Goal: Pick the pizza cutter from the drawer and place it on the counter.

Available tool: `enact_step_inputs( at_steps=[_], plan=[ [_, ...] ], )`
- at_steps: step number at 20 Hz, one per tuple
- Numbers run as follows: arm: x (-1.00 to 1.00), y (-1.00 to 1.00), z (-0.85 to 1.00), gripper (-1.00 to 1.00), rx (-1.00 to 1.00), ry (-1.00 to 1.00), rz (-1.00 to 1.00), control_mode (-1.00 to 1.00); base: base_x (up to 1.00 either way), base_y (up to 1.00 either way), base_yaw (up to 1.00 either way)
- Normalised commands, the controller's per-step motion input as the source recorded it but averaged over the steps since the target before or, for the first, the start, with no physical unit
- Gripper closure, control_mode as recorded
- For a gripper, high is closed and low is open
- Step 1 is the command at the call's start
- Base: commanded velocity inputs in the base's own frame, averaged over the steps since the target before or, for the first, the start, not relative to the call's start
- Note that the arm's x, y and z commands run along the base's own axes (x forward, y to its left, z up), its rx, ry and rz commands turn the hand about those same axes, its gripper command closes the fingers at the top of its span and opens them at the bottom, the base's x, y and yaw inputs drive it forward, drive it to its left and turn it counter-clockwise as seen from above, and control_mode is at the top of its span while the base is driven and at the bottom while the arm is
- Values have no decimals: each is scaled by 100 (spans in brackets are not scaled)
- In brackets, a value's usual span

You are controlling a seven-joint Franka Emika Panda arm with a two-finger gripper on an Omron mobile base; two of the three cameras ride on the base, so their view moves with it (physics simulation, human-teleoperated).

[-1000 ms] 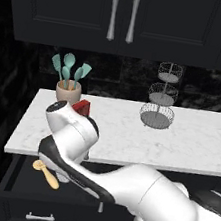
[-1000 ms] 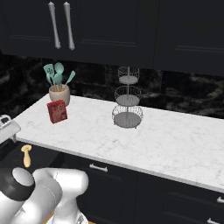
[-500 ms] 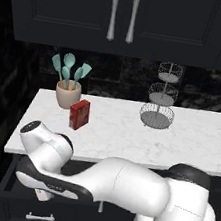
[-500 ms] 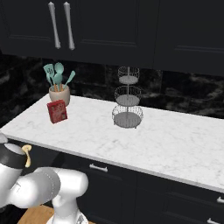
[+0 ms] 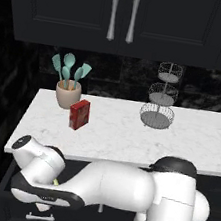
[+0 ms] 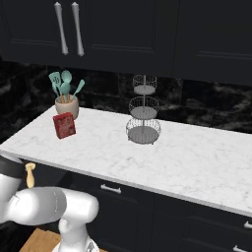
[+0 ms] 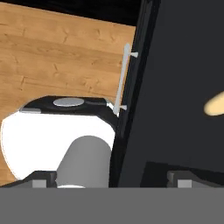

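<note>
Hand (image 7: 109, 177) is held over the open drawer (image 7: 175, 87); its opening cannot be told. Pizza cutter (image 7: 215, 104) is yet to be grasped.

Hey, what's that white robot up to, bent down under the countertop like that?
The arm is reaching down into the open drawer below the white marble counter. It is after the pizza cutter, whose tan wooden handle pokes up inside the drawer. Nothing appears to be picked up yet; in the hand view the handle lies off to one side. On the counter stand a pot of teal spatulas, a red box and a tiered wire stand.
</note>
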Motion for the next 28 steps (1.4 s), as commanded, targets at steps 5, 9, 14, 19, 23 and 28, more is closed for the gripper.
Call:
enact_step_inputs(
  at_steps=[5,9,14,19,23,28],
  plan=[
    [0,0,-45,-100,0,2,15,-100,0,0,0],
    [9,0,-39,-100,0,1,12,-100,0,0,0],
    [25,0,-27,-100,0,0,10,-100,0,0,0],
    [26,0,-24,-100,0,0,8,-100,0,0,0],
    [22,0,-30,-100,0,0,7,-100,0,0,0],
    [-50,0,-32,-100,0,7,8,-100,0,0,0]
  ],
)
